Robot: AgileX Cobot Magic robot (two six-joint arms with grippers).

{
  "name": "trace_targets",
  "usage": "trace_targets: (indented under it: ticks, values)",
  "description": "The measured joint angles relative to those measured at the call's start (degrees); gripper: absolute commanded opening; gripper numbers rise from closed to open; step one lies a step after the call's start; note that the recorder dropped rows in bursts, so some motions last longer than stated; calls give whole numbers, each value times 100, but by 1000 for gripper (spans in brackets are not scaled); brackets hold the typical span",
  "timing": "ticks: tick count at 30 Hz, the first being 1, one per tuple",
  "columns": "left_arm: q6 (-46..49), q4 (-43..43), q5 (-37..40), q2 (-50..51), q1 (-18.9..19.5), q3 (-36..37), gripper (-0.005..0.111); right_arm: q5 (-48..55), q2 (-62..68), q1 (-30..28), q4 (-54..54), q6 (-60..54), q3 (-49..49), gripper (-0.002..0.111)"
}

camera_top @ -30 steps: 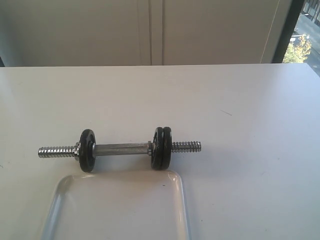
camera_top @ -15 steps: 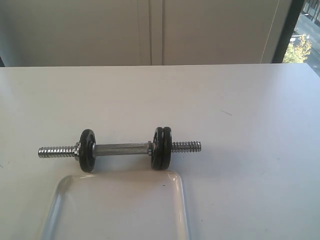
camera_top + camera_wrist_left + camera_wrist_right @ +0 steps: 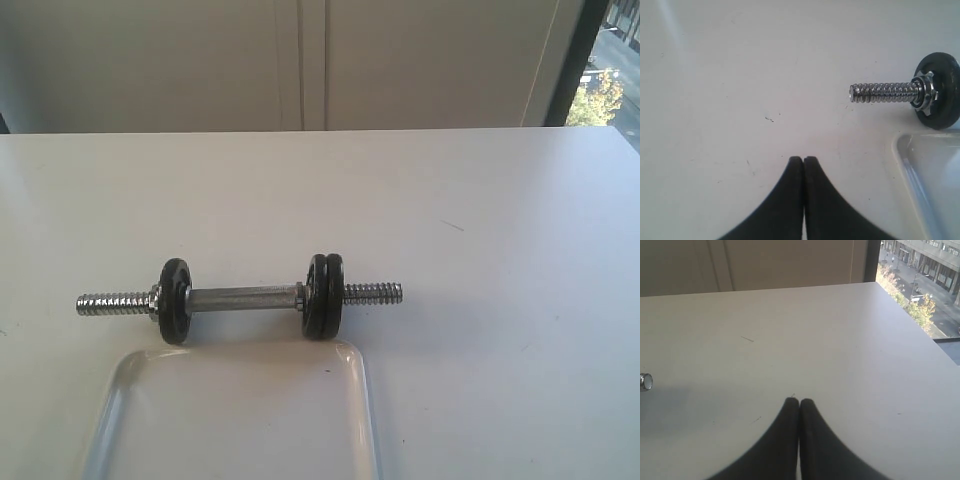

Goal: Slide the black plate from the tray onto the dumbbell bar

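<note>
The dumbbell bar (image 3: 245, 297) lies across the white table just behind the tray (image 3: 366, 420). It carries one black disc (image 3: 174, 300) toward its left end and two black discs (image 3: 325, 295) side by side toward its right. No black plate lies on the part of the tray that shows. Neither arm appears in the exterior view. My left gripper (image 3: 803, 159) is shut and empty over bare table, short of the bar's threaded end (image 3: 882, 93) and the tray corner (image 3: 912, 160). My right gripper (image 3: 799, 401) is shut and empty; the bar's tip (image 3: 645, 382) shows far to one side.
The table's far edge (image 3: 320, 130) meets a pale wall. A window (image 3: 920, 285) lies past the table's right edge. The tray runs out of the exterior view at the bottom.
</note>
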Motion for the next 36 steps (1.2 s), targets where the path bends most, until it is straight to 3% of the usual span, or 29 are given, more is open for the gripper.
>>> trace_targets:
  ticks: [36]
  values:
    - [0, 204, -3, 0, 240, 0, 0, 0, 0, 306, 0, 0, 0, 0]
